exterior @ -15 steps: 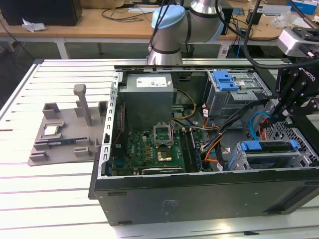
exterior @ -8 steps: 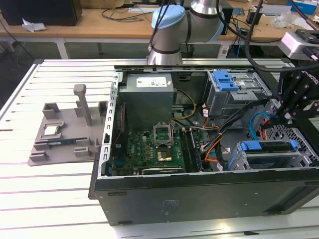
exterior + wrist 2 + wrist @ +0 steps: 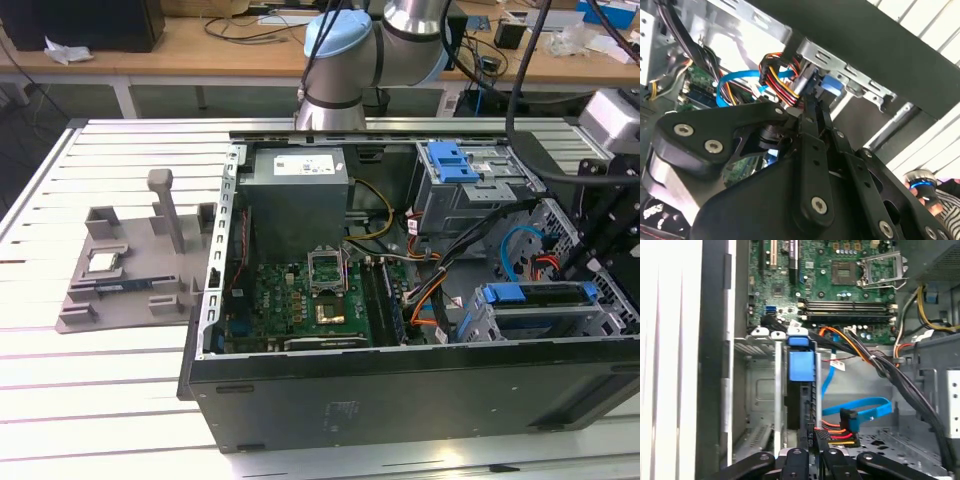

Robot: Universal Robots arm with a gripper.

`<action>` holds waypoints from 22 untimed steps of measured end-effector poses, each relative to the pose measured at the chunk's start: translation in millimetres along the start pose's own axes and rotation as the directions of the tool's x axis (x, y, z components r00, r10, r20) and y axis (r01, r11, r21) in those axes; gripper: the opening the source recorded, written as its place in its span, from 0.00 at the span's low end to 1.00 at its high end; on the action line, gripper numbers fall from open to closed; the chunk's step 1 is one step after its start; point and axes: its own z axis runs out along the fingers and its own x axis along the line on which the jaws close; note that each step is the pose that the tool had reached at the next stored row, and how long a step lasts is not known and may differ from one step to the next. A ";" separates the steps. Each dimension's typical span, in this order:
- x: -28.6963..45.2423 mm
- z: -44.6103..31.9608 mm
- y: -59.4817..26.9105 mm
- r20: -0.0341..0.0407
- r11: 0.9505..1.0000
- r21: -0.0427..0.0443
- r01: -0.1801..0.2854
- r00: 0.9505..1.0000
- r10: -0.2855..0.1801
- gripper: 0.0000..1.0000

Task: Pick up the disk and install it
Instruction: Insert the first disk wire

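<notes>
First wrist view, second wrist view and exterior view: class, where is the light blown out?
First wrist view: the slatted table beside the case is washed out white. Second wrist view: glare whitens the case interior behind the cables. Exterior view: evenly lit, one small glint on the table.

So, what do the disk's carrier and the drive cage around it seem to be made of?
The disk stands on edge in the cage, and its carrier looks like moulded plastic: solid blue, matte, with soft rounded edges. The drive cage seems to be bare sheet metal: pale grey, dull sheen, thin folded walls with punched slots. The gripper sits at the disk's near end.
</notes>
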 end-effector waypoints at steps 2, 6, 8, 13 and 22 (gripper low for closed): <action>0.2 0.7 0.3 0.000 1.000 0.000 0.000 1.000 0.000 0.18; 0.3 3.3 0.2 0.000 1.000 0.000 0.000 1.000 0.000 0.18; 0.4 5.2 0.0 0.000 1.000 0.000 0.000 1.000 0.000 0.18; 0.6 5.6 -0.1 0.000 1.000 0.000 0.000 1.000 0.000 0.18; 0.5 6.9 -2.8 -0.001 1.000 0.000 -0.002 1.000 0.002 0.18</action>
